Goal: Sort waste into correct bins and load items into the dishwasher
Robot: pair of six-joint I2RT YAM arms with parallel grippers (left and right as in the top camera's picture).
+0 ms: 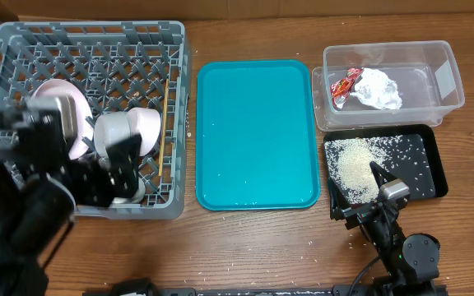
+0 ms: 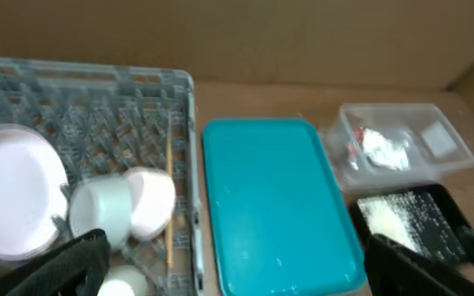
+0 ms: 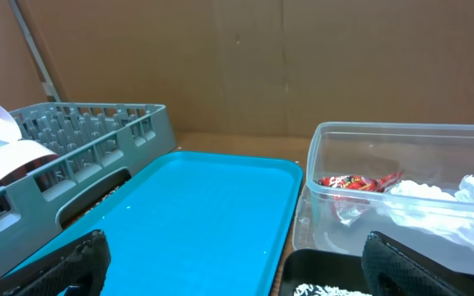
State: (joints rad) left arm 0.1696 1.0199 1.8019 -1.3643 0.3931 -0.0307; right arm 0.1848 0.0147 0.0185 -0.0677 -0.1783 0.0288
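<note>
— Dish rack [image 1: 89, 33] far left: load?
— Plate [image 2: 15, 197], cup [image 2: 101, 210], white bowl [image 2: 153, 201], chopsticks [image 1: 165, 123]; left gripper [image 2: 237, 247] over it, fingers wide, empty.
— Rightward?
— Teal tray [image 1: 257, 131]; tub [image 1: 385, 49] holds wrapper [image 1: 344, 82], tissue [image 1: 378, 89]; rice [image 1: 356, 164] in black tray [image 1: 430, 177]; right gripper [image 3: 235, 247] near it, likely overlapping its corner, fingers spread, empty.

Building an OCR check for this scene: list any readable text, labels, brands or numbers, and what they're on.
No text can be read in any view.
Shiny red crumpled wrapper in the clear rectangular plastic tub: printed marks, too small and creased to read.
White rectangular patch on that tub's end wall: blank or too blurred to tell.
No markings show elsewhere.
</note>
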